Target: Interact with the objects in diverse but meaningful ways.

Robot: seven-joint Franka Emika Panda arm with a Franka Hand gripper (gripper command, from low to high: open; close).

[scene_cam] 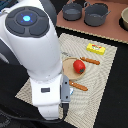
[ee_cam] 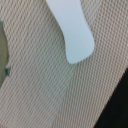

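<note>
Woven placemat fills our wrist view, the white fish lying flat on it. We cannot tell our gripper's state. Red tomato sits on the tan plate, served.

Dark tabletop w/ beige woven mat over centre. Brown board at far edge, adj. to mat. Lighting even; no walls/windows in view.
</note>
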